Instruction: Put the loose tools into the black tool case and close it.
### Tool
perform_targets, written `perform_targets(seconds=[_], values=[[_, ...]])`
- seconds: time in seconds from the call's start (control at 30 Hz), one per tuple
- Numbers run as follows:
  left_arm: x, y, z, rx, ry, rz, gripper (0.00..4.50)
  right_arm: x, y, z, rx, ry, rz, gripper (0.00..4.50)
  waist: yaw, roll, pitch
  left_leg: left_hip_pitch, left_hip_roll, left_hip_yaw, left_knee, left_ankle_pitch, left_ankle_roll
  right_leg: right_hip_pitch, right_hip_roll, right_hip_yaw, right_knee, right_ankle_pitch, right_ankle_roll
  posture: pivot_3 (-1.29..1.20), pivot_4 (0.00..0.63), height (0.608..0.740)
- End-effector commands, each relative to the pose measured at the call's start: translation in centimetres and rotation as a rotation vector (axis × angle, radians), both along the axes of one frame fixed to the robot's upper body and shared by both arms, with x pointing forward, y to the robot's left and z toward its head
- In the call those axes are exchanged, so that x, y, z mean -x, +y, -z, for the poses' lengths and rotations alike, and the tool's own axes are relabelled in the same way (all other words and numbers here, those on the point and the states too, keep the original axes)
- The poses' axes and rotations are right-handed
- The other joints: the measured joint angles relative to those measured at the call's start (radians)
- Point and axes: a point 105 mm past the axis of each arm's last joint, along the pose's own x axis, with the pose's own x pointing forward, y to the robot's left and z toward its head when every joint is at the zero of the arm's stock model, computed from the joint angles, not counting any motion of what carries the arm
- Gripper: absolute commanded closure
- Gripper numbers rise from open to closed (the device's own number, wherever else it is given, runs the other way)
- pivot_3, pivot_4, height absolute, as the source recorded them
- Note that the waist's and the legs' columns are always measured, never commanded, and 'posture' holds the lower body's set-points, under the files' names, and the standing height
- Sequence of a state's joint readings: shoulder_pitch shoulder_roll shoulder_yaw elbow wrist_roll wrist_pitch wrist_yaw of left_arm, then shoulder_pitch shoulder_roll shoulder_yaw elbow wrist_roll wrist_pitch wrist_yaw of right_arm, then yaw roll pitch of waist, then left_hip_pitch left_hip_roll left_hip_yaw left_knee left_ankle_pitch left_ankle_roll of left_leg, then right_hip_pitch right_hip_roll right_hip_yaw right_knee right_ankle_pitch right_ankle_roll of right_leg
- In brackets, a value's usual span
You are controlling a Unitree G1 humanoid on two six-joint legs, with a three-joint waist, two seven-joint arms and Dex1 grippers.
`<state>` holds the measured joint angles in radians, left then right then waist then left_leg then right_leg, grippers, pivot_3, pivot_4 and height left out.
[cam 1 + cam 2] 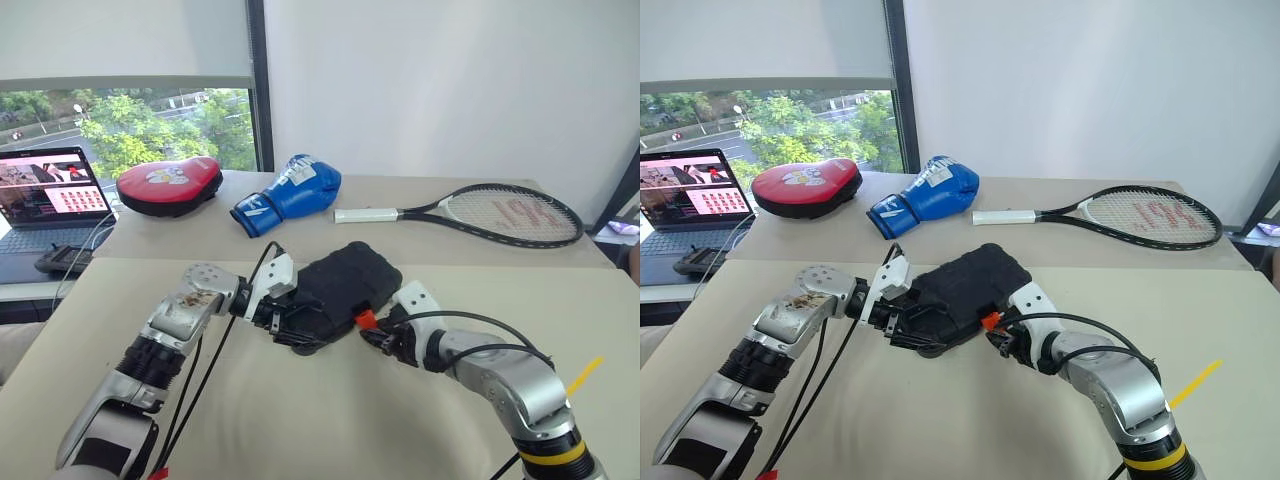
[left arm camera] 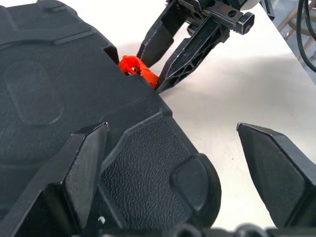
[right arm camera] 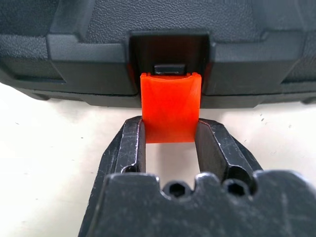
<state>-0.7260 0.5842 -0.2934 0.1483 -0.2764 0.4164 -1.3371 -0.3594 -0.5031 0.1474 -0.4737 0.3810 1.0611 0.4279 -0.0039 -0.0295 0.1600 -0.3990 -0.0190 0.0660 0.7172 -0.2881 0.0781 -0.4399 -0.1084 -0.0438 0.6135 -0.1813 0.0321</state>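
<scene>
The pale surface (image 1: 330, 420) spreads under my arms, and a second one behind it carries a tennis racket (image 1: 480, 213), a blue boxing glove (image 1: 290, 193) and a red punching pad (image 1: 168, 184), with a laptop (image 1: 50, 195) off to my left by the window. The black tool case (image 1: 345, 290) lies lid down on the near surface, between my two hands, its textured shell facing up.

My left hand (image 1: 278, 318) sits at the case's left end with its fingers (image 2: 86, 168) spread wide; one rests over the shell's corner and the other stands out over the bare surface, so it grasps nothing.

My right hand (image 3: 170, 148) is at the case's front edge, its two fingers closed in on either side of the small orange latch (image 3: 171, 106), pinching it where it hangs from its recess.
</scene>
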Motion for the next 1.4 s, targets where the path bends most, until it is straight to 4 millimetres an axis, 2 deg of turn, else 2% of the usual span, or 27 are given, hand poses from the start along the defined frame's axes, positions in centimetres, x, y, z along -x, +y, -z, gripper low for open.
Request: perform_targets(seconds=[0.03, 0.13, 0.3, 0.33, 0.4, 0.43, 0.47, 0.53, 0.6, 0.7, 0.8, 0.9, 1.1, 1.27, 1.4], values=[[0.2, 0.2, 0.9, -0.025, 0.017, 0.001, 0.00, -0.6, 0.6, -2.6, -0.012, -0.120, -0.044, 3.32, -0.001, 0.000, 0.000, 0.000, 0.000, 0.000, 0.000, -0.001, 0.001, 0.000, 0.000, 0.000, 0.000, 0.000, 0.000, 0.00, 0.150, 0.740], [0.1, 0.3, 1.2, -0.037, 0.026, -0.005, 0.00, -0.7, 0.9, -2.8, -0.010, -0.128, -0.060, 3.32, -0.002, 0.000, 0.000, 0.000, 0.000, 0.000, 0.000, -0.001, 0.002, 0.000, 0.000, 0.000, 0.000, 0.000, 0.000, 0.00, 0.150, 0.740], [0.2, 0.3, 1.4, -0.040, 0.029, -0.005, 0.00, -1.2, 1.3, -2.2, -0.003, -0.089, -0.080, 3.32, -0.006, 0.000, 0.000, 0.000, 0.000, 0.000, 0.000, -0.001, 0.002, 0.000, 0.000, 0.000, 0.000, 0.000, 0.000, 0.00, 0.150, 0.740], [0.2, 0.3, 1.4, -0.040, 0.029, -0.005, 0.00, -1.2, 1.3, -2.0, 0.006, -0.085, -0.084, 2.29, -0.006, 0.000, 0.000, 0.000, 0.000, 0.000, 0.000, -0.001, 0.002, 0.000, 0.000, 0.000, 0.000, 0.000, 0.000, 0.00, 0.150, 0.740], [0.2, 0.3, 1.4, -0.039, 0.029, -0.007, 0.00, -1.4, 1.0, -1.8, 0.035, -0.091, -0.076, 1.83, -0.006, 0.000, 0.000, 0.001, 0.000, 0.000, 0.000, -0.001, 0.002, 0.000, 0.000, 0.000, 0.000, 0.000, 0.000, 0.00, 0.150, 0.740], [0.1, 0.3, 1.3, -0.038, 0.029, -0.008, 0.00, -1.2, 0.8, -1.8, 0.029, -0.083, -0.073, 1.37, -0.006, 0.000, 0.000, 0.001, 0.000, 0.000, 0.000, -0.001, 0.002, 0.000, 0.000, 0.000, 0.000, 0.000, 0.000, 0.00, 0.150, 0.740], [0.1, 0.2, 1.3, -0.037, 0.028, -0.009, 0.00, -0.7, 0.5, -1.9, 0.028, -0.070, -0.083, 1.13, -0.006, 0.000, 0.000, 0.001, 0.000, 0.000, 0.000, -0.001, 0.002, 0.000, 0.000, 0.000, 0.000, 0.000, 0.000, 0.00, 0.150, 0.740], [0.1, 0.2, 1.2, -0.033, 0.026, -0.011, 0.00, 0.5, -0.2, -2.0, 0.015, -0.033, -0.104, 1.13, -0.002, 0.000, 0.000, 0.000, 0.000, 0.000, 0.000, -0.001, 0.002, 0.000, 0.000, 0.000, 0.000, 0.000, 0.000, 0.00, 0.150, 0.740], [0.0, 0.2, 1.2, -0.032, 0.026, -0.014, 0.00, 1.2, -1.3, -2.0, 0.004, 0.001, -0.084, 1.56, 0.004, 0.000, 0.000, 0.000, 0.000, 0.000, 0.000, -0.001, 0.002, 0.001, -0.001, 0.000, -0.001, 0.000, 0.000, 0.00, 0.150, 0.740], [0.0, 0.2, 1.2, -0.030, 0.024, -0.012, 0.00, 1.7, -1.6, -1.8, 0.010, 0.030, -0.090, 2.56, 0.008, 0.001, 0.000, 0.000, 0.000, 0.000, 0.001, -0.002, 0.004, 0.002, -0.001, 0.000, -0.001, 0.000, 0.000, 0.00, 0.150, 0.740], [0.0, 0.3, 1.2, -0.032, 0.023, -0.014, 0.00, 1.5, -1.6, -1.6, 0.017, 0.056, -0.088, 3.62, 0.008, 0.001, -0.001, 0.001, 0.000, 0.000, 0.001, -0.003, 0.004, 0.002, -0.001, 0.000, -0.001, 0.000, 0.000, 0.00, 0.150, 0.740], [-0.1, 0.2, 1.3, -0.034, 0.020, -0.015, 0.00, 0.7, -1.1, -1.5, 0.041, 0.073, -0.111, 4.42, 0.005, 0.001, -0.001, 0.001, 0.000, -0.001, 0.001, -0.003, 0.004, 0.002, -0.001, 0.000, 0.000, 0.000, 0.000, 0.00, 0.150, 0.740], [-0.1, 0.2, 1.4, -0.037, 0.015, -0.017, 0.00, -2.0, 0.3, -1.4, 0.100, 0.073, -0.155, 4.42, 0.006, 0.001, -0.001, 0.002, 0.000, 0.000, 0.001, -0.002, 0.004, 0.002, -0.001, 0.001, 0.000, 0.000, -0.001, 0.00, 0.150, 0.740], [-0.1, 0.3, 1.6, -0.040, 0.018, -0.019, 0.00, -3.5, 1.1, -1.5, 0.145, 0.075, -0.216, 4.42, 0.003, 0.001, -0.001, 0.001, 0.000, 0.000, 0.001, -0.002, 0.003, 0.002, -0.001, 0.000, 0.000, 0.000, -0.001, 0.00, 0.150, 0.740], [0.0, 0.3, 1.9, -0.041, 0.022, -0.025, 0.00, -3.9, 1.5, -2.2, 0.148, 0.061, -0.259, 4.42, -0.002, 0.001, -0.001, 0.001, 0.000, 0.000, 0.002, -0.002, 0.004, 0.002, -0.001, 0.001, 0.001, 0.001, -0.001, 0.00, 0.150, 0.740]])
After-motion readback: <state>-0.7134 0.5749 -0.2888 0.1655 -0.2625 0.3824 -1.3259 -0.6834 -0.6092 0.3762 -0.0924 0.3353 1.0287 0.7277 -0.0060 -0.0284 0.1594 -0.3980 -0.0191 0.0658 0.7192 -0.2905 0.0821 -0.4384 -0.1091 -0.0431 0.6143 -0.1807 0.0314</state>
